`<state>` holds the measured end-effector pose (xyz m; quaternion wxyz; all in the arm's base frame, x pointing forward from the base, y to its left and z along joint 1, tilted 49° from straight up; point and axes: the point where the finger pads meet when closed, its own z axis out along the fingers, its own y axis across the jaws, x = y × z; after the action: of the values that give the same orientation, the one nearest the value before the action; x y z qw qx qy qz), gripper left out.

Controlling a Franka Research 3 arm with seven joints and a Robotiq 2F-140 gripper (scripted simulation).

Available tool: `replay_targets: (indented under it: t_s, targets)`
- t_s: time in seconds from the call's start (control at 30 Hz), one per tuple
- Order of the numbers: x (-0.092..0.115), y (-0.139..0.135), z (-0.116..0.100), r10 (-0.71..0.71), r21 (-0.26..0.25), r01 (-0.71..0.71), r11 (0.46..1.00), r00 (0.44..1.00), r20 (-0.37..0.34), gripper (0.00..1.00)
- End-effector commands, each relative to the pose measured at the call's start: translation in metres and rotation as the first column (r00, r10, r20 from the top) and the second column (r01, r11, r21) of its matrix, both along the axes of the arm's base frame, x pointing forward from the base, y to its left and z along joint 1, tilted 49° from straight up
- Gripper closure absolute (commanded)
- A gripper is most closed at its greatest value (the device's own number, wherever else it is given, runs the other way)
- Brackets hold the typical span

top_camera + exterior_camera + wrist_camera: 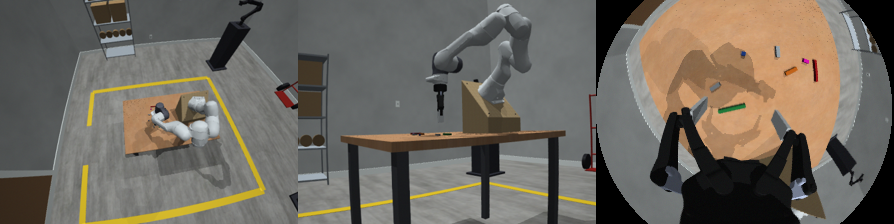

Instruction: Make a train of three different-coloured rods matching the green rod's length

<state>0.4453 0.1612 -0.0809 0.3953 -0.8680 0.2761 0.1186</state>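
Below you, in the wrist view, the black two-finger gripper [736, 113] hangs above the wooden table top [762, 10] with its fingers spread to their widest and nothing between them; note the grey pads [778, 121] at the fingertips, each well clear of any rod. Directly between the two fingertips lies the long green rod [732, 108], flat on the wood and nearly level across the picture. Just above it and slightly to the left you see a short grey rod [715, 87]. Farther up, a tiny blue rod [743, 54] sits apart, and to its right a second slim grey rod [776, 51] stands almost upright in the picture. Right again you find a short orange rod [790, 71], tilted, then a small magenta rod [805, 60], and beside that a long red rod [814, 70] running up and down the picture; none of these rods touches another. From the exterior view you can confirm that the gripper [440, 117] points straight down and floats clear above the table [393, 143], with the rods lying low on the surface beneath and beside it. The white jointed arm [478, 32] reaches over from its slanted wooden mounting block [475, 116] at the far side of the table.
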Motion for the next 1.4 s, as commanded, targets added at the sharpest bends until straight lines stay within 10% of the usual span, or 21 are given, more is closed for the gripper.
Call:
replay_targets:
  t_s: [0.0,1.37]
  targets:
    - [0.001,0.0001,-0.0003,-0.103,-0.007,0.103,0.995,0.986,-0.131,0.0]
    - [0.007,-0.0001,-0.0006,-0.446,-0.131,0.449,0.884,0.727,-0.522,0.0]
